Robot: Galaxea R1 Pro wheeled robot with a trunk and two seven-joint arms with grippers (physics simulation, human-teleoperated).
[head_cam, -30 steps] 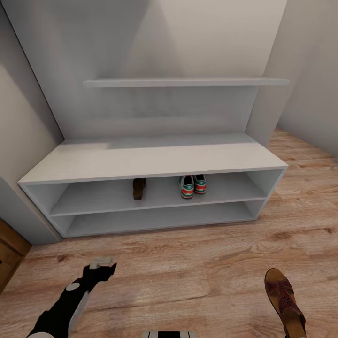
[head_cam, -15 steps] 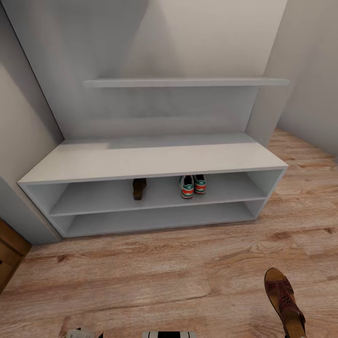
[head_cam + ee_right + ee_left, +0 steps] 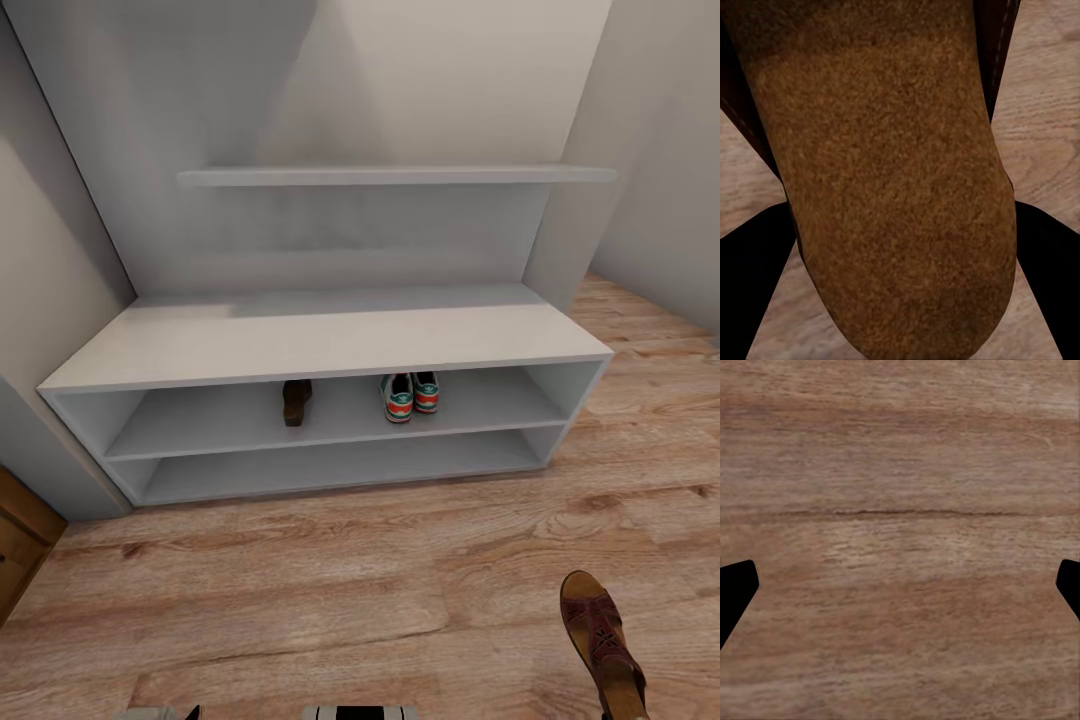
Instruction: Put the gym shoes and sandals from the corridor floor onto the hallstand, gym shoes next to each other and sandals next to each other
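Observation:
The pale-grey hallstand (image 3: 330,335) stands against the wall. On its upper open shelf the two gym shoes (image 3: 398,397) (image 3: 426,391) sit side by side, heels toward me. One brown sandal (image 3: 296,400) rests on the same shelf, to their left with a gap between. The other sandal (image 3: 603,640) hangs low over the corridor floor (image 3: 330,590) at the head view's lower right. In the right wrist view its tan footbed (image 3: 892,172) lies between the black fingers of my right gripper (image 3: 900,247), which is shut on it. My left gripper (image 3: 900,585) is open over bare planks (image 3: 900,472).
A long wall shelf (image 3: 400,176) hangs above the bench top. A brown wooden unit (image 3: 20,540) juts in at the left edge beside the hallstand. The lower shelf (image 3: 330,465) holds nothing. Wood floor stretches between me and the hallstand.
My left arm has drawn back down past the head view's bottom edge. The held sandal has barely moved at the right.

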